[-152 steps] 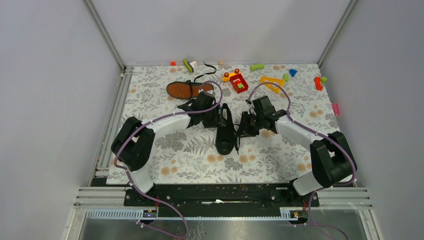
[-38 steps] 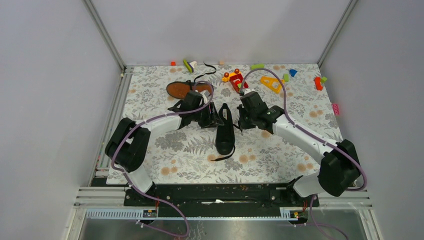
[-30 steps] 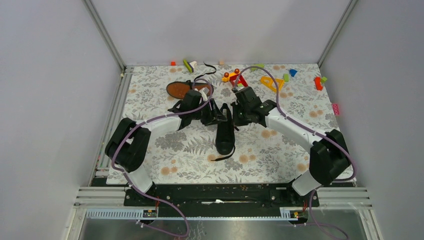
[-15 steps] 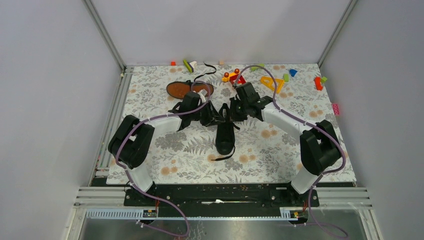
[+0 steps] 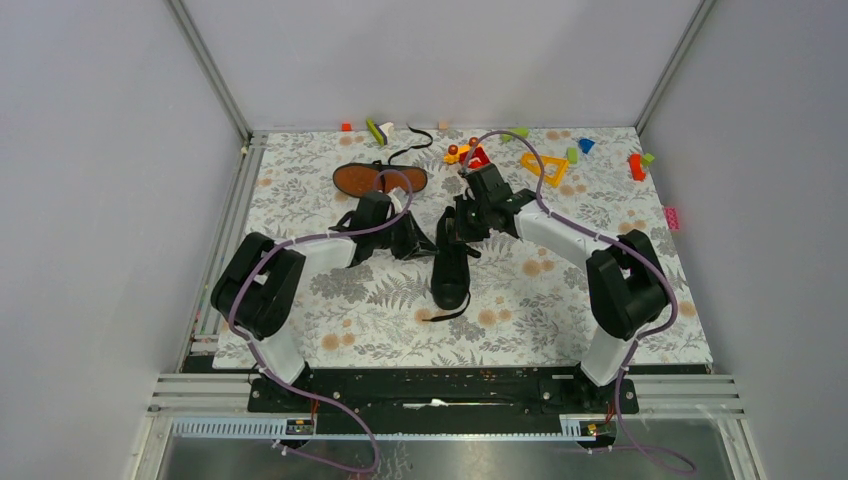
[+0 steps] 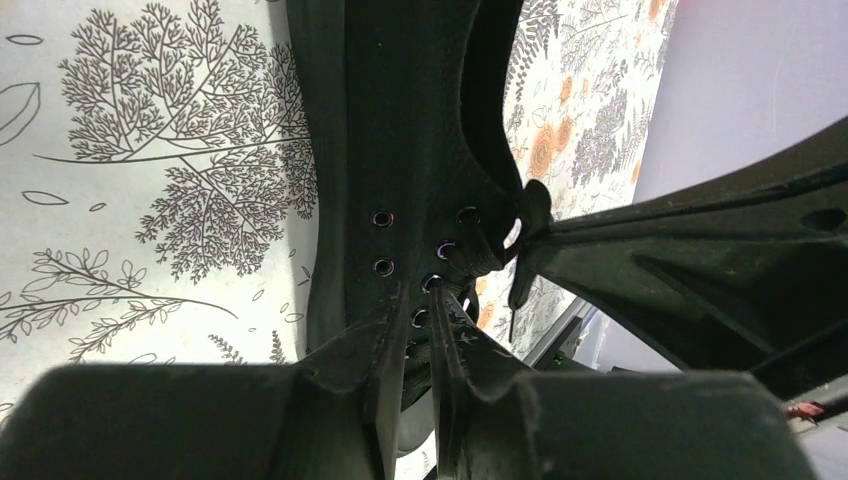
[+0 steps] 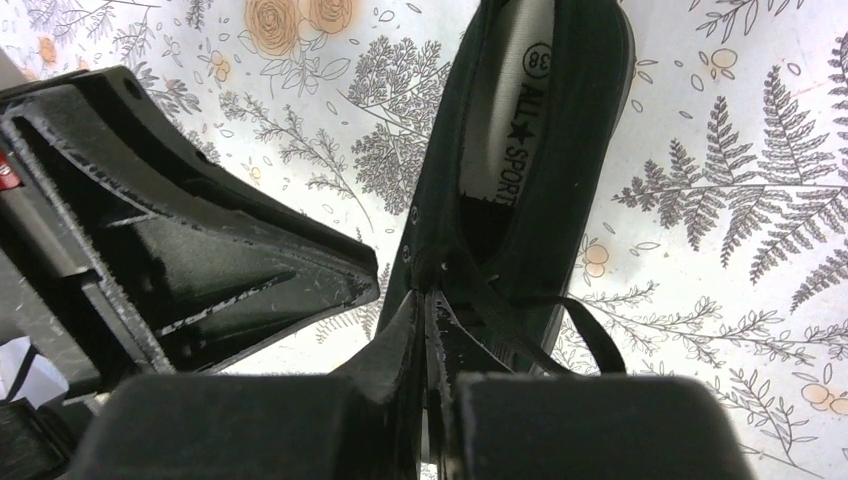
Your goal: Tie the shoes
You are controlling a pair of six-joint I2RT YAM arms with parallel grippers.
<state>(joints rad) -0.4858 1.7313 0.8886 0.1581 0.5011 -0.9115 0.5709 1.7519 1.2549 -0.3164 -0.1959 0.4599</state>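
Observation:
One black shoe (image 5: pixel 450 278) stands upright mid-table, toe toward the arms; its eyelets fill the left wrist view (image 6: pixel 410 120) and its insole shows in the right wrist view (image 7: pixel 540 130). The other shoe (image 5: pixel 376 180) lies upside down behind it, orange-brown sole showing. My left gripper (image 5: pixel 428 246) hovers over the eyelet rows (image 6: pixel 420 295), open by a narrow gap with nothing clearly pinched. My right gripper (image 5: pixel 452 233) is shut at the shoe's throat (image 7: pixel 428 297), apparently pinching a lace (image 7: pixel 592 332) that loops beside it. A loose lace end (image 5: pixel 445 314) lies by the toe.
Small toy blocks are scattered along the back: red-and-yellow ones (image 5: pixel 474 156), a yellow triangle (image 5: pixel 545 166), a green piece (image 5: pixel 515 132), a red one (image 5: pixel 636 166), a pink one (image 5: pixel 672 217). Grey walls enclose the floral mat (image 5: pixel 330 330) on three sides.
My right gripper has swung left from beside the shoe to over its throat, closing fully. My left gripper's fingers have narrowed, and it has drawn slightly left.

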